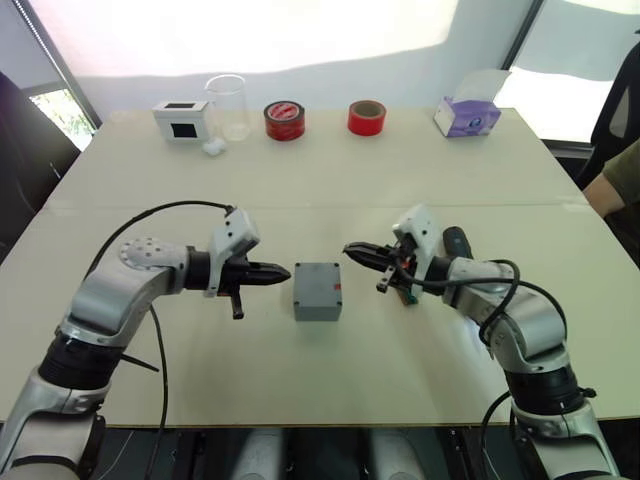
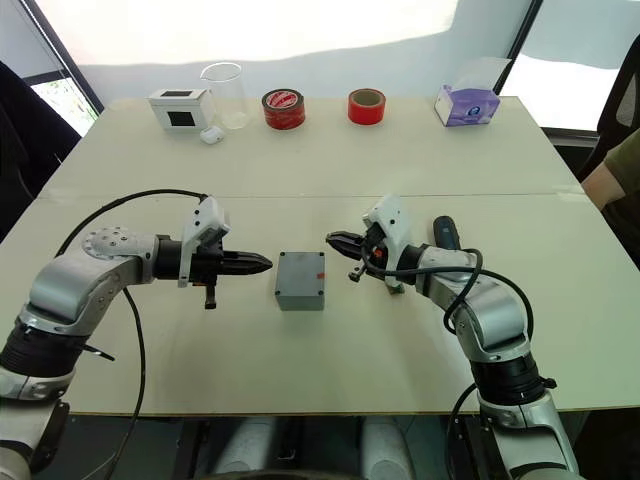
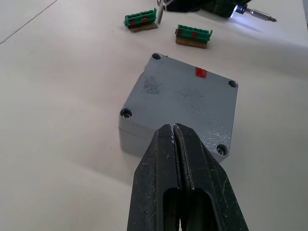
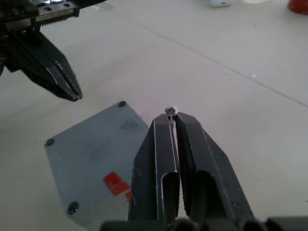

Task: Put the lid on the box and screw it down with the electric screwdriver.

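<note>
The grey box (image 1: 316,311) stands at the table's centre with the lid (image 3: 187,98) lying flush on it, a red mark near one edge and screw holes at the corners. My left gripper (image 1: 287,271) is shut and empty, its tip just left of the box. To the right of the box and slightly above it, my right gripper (image 4: 172,118) is shut on a small screw (image 4: 171,110) at its fingertips. The black electric screwdriver (image 2: 443,232) lies on the table behind my right wrist, its tip light on.
Two small green pieces (image 3: 193,33) lie right of the box. Along the far edge stand a white box with a black window (image 1: 181,120), a clear beaker (image 1: 229,105), two red tape rolls (image 1: 285,120) and a purple tissue box (image 1: 467,112). A person's arm (image 1: 615,180) is at the right edge.
</note>
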Available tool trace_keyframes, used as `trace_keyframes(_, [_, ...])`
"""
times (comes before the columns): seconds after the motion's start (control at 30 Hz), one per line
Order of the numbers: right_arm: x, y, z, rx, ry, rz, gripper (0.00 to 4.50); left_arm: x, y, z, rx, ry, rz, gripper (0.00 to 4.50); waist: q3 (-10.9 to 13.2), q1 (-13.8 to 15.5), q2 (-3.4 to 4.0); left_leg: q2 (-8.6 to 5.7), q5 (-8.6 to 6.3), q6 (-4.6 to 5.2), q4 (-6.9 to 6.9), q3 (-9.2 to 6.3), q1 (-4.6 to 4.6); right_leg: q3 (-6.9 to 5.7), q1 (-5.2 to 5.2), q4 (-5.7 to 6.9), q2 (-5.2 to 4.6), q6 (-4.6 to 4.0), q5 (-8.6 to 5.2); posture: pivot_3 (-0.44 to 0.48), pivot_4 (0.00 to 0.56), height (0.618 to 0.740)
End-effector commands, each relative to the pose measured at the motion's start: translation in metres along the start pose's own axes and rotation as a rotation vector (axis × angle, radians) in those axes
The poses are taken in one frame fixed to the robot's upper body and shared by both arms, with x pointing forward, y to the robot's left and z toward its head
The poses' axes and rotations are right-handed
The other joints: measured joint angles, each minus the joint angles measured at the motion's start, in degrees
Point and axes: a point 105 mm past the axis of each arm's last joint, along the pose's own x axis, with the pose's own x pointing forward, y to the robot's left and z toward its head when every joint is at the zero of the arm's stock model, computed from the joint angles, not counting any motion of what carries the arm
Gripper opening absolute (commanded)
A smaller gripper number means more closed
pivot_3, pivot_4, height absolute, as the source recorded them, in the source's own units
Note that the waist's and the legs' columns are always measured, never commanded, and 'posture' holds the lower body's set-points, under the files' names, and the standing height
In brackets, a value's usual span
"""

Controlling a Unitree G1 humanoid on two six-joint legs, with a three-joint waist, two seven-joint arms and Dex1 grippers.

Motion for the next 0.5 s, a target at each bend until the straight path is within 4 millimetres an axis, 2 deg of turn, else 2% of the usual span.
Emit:
trace_keyframes(0.03, [0.002,0.006,0.009,-0.046,-0.030,0.018,0.05,-0.005,-0.002,0.010,0.035,-0.026,0.009,0.00,0.00,-0.06,0.00,0.00,0.00,0.00,0.00,0.00,0.00,0.00,0.00,0.00,0.00,0.00,0.00,0.000,0.150,0.740])
trace_keyframes(0.5, [0.010,0.003,-0.004,-0.070,0.019,0.026,0.05,-0.002,-0.004,0.010,0.034,-0.028,0.020,0.00,0.00,-0.05,0.00,0.00,0.00,0.00,0.00,0.00,0.00,0.00,-0.02,0.05,0.01,0.00,0.00,0.000,0.150,0.740])
